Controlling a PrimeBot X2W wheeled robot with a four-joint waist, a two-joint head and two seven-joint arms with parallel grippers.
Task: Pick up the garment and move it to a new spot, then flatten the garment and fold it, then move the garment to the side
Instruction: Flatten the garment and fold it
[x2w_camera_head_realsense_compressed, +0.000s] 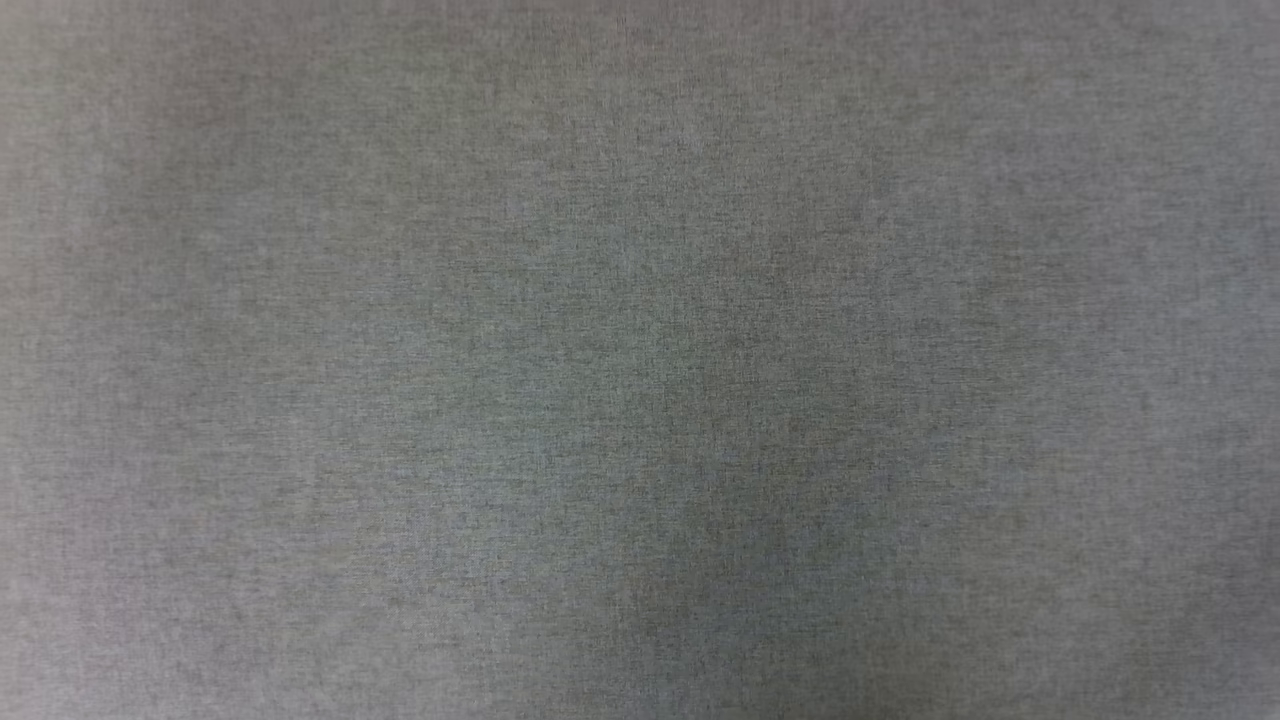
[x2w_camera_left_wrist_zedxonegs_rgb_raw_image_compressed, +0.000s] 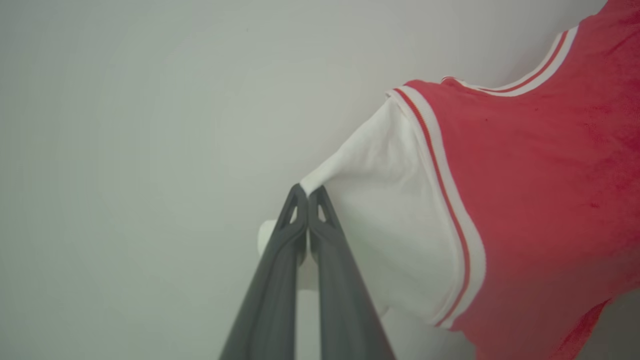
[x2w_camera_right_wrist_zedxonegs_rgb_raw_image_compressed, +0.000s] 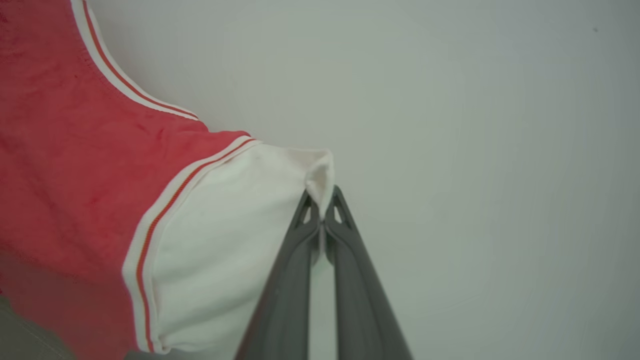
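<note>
Left gripper (x2w_camera_left_wrist_zedxonegs_rgb_raw_image_compressed: 309, 191) pinches one white sleeve tip of the garment (x2w_camera_left_wrist_zedxonegs_rgb_raw_image_compressed: 540, 190); right gripper (x2w_camera_right_wrist_zedxonegs_rgb_raw_image_compressed: 322, 196) clamps the other sleeve, both sleeves pulled taut.

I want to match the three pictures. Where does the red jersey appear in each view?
Head view: blurred grey weave; nothing I can place here.
Left wrist view: the garment is at right, one white sleeve pinched by the left end effector.
Right wrist view: it is at left, the other sleeve pinched by the right end effector.
Shared landmark: the striped neckline trim.
</note>
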